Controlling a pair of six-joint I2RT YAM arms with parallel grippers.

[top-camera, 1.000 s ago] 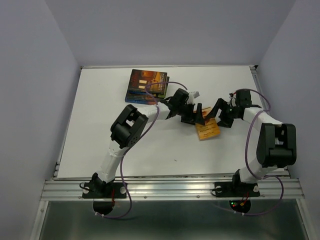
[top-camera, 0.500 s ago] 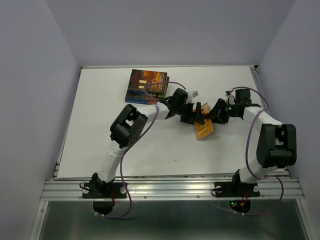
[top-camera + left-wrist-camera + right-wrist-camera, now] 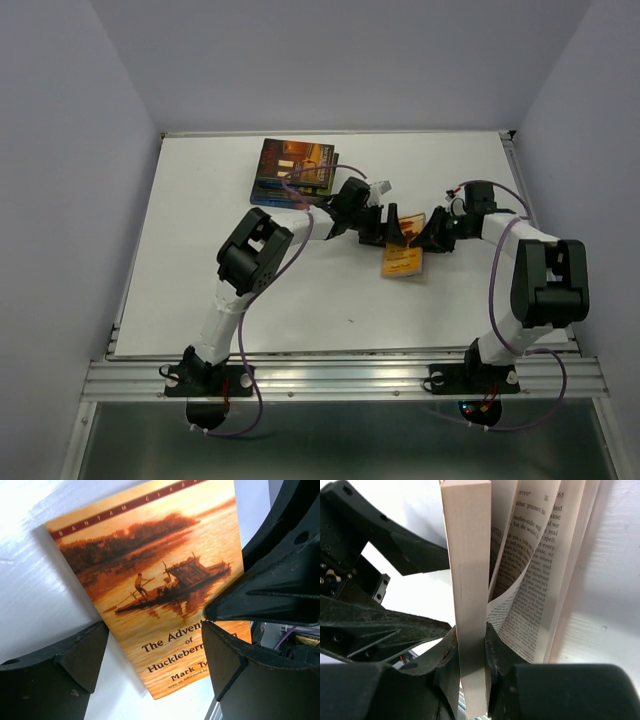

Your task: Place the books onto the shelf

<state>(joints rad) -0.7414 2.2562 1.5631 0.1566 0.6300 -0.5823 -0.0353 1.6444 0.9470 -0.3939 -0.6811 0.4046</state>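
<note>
One orange book [image 3: 403, 262] tight between right jaws, beside wide-apart left jaws.

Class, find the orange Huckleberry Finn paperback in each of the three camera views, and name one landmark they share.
Top external: the orange paperback shows just right of the middle of the white table.
Left wrist: its cover fills the middle of the picture.
Right wrist: edge on at centre, pinched by the right claw, pages fanning right.
Shared landmark: the white table beneath it.
</note>
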